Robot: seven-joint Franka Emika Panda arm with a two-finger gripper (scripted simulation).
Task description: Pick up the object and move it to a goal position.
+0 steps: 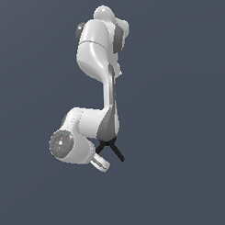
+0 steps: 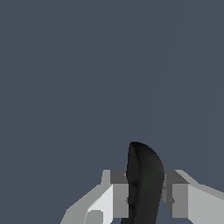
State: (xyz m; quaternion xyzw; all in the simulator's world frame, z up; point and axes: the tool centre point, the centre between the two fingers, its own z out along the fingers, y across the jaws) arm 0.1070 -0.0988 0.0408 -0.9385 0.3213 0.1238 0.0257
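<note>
Closest thing on my wrist feed is the gripper (image 2: 145,199), and it's around the object but not clamped on it: the grey pads are on either side of that black piece, with a gap showing on the right, so I'm not reading it as a solid pinch. The part I can see from there is a smooth, matte black rounded hump poking out past the fingers (image 2: 120,199), kinda like the back of a spoon, no markings visible on it from this angle. The fingers are blocky, flat-faced and light grey with paler housing behind, which probably helps since flat pads on a narrow curved thing want a centred grip, and it does look pretty centred. Beyond that it's just plain slate-blue nothing, no table edge or goal marker I can make out. Switching to the exterior view, the arm (image 1: 101,55) is glossy white with dark grey joints, folded over so the wrist hangs low, and the object (image 1: 113,148) shows below it as two thin black legs splayed apart like a little tripod. It sits right up against the wrist, legs pointing down and away. I'd guess the fingers are around one of the thin legs, not the head end, though any contact is hidden there.
</note>
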